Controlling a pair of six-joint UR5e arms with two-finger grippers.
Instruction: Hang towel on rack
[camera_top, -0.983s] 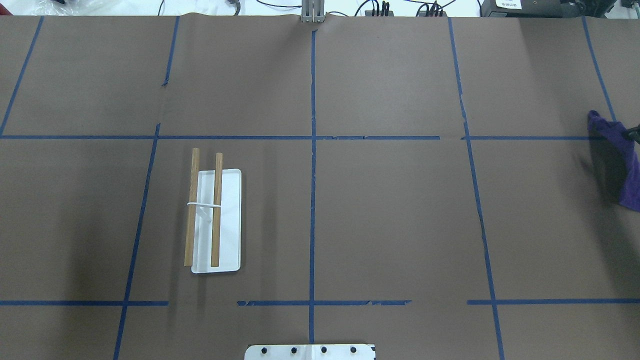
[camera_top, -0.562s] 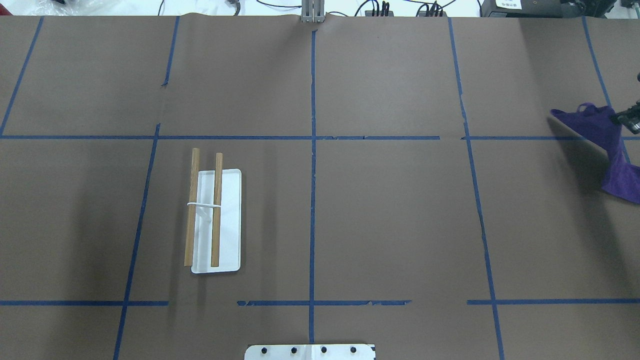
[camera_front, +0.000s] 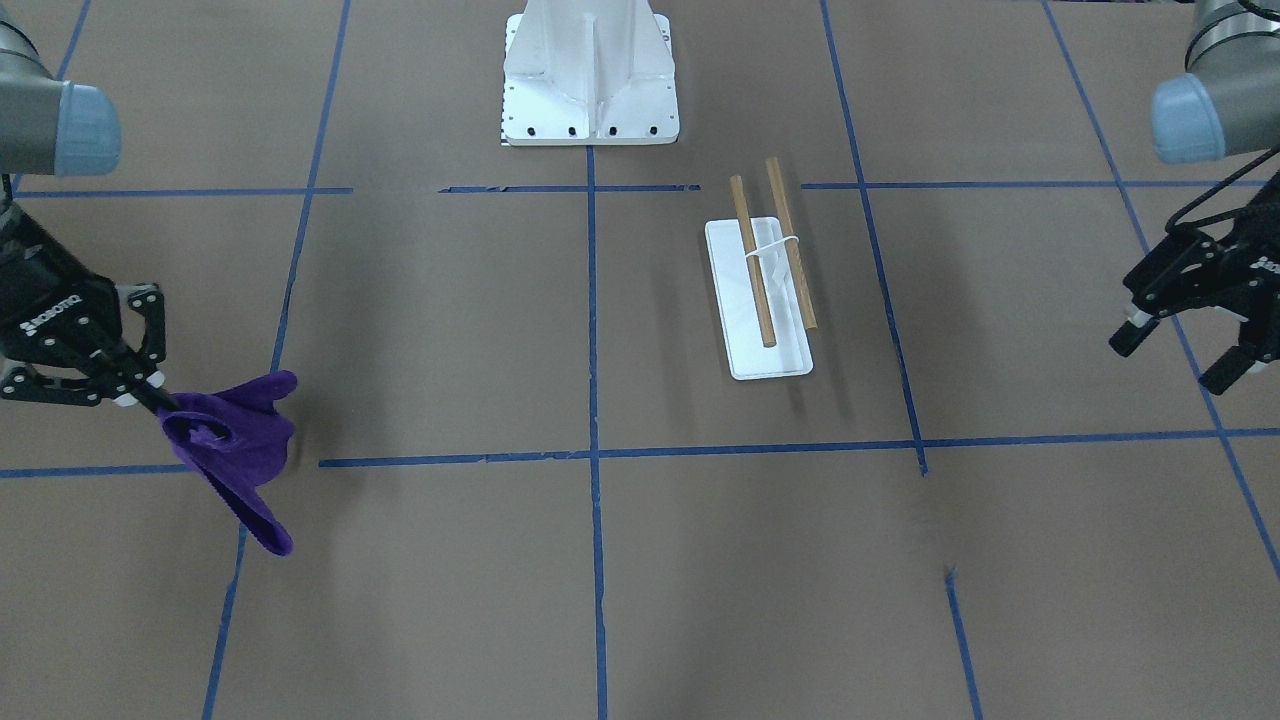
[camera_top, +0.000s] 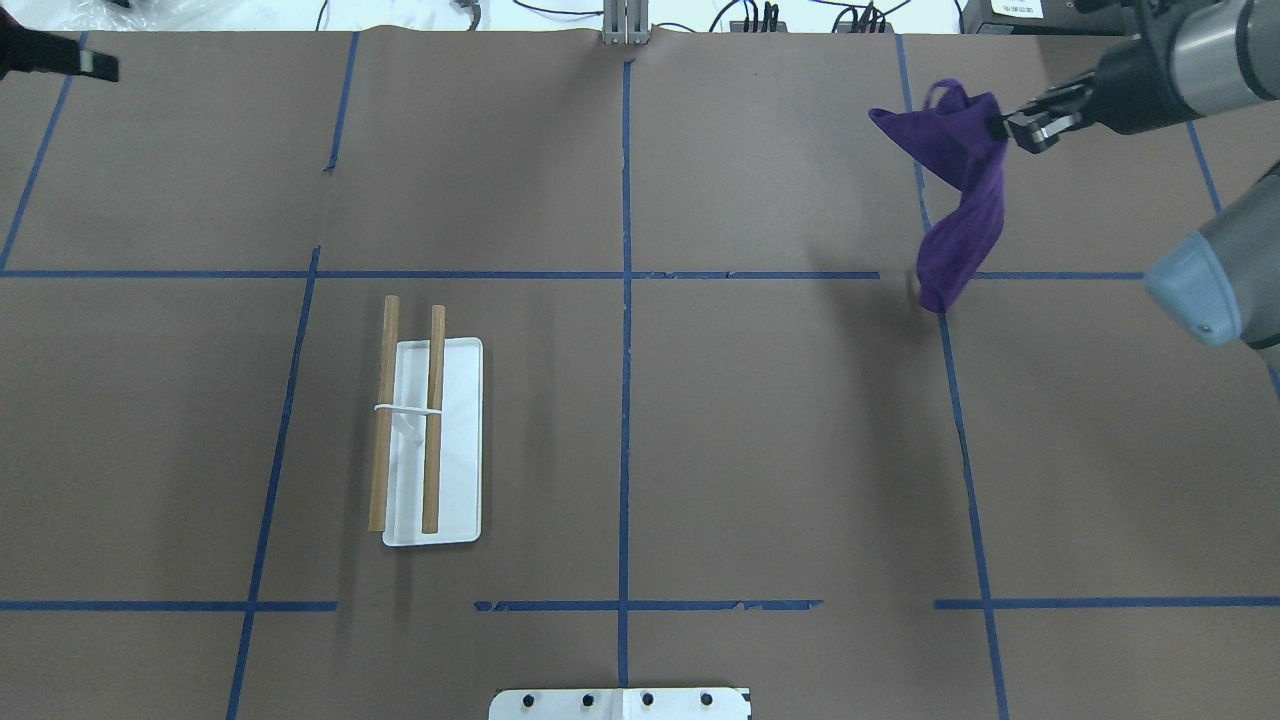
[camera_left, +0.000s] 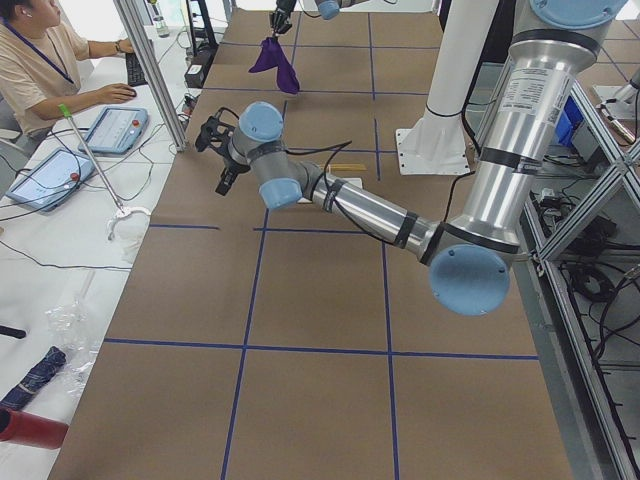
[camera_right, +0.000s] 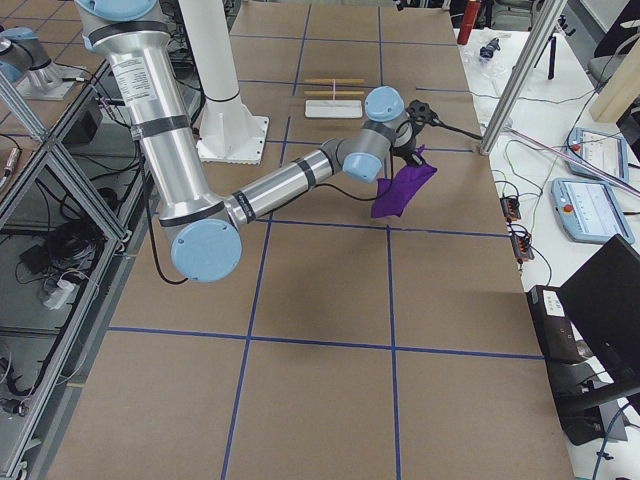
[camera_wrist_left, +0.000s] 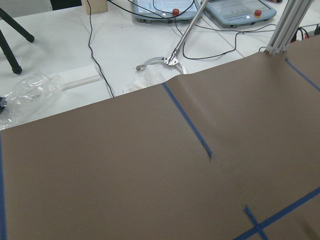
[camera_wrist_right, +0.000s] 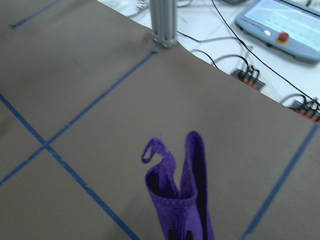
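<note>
The purple towel (camera_top: 960, 190) hangs in the air at the far right of the table, bunched and drooping from one pinched edge. My right gripper (camera_top: 1005, 128) is shut on that edge; it also shows in the front view (camera_front: 150, 400) with the towel (camera_front: 235, 440) below it. The right wrist view shows the towel (camera_wrist_right: 180, 195) dangling over bare paper. The rack (camera_top: 462, 440), a white base with two brown dowels, stands left of centre, far from the towel. My left gripper (camera_front: 1175, 358) is open and empty above the table's left side.
The white bolted pedestal (camera_front: 590, 80) stands at the robot's side of the table, in the middle. Blue tape lines cross the brown paper cover. An operator (camera_left: 40, 60), control tablets and cables are beyond the far edge.
My right gripper has carried the towel left and farther away, from the right edge into full view. The left gripper's tip has come into the overhead view's top left corner.
</note>
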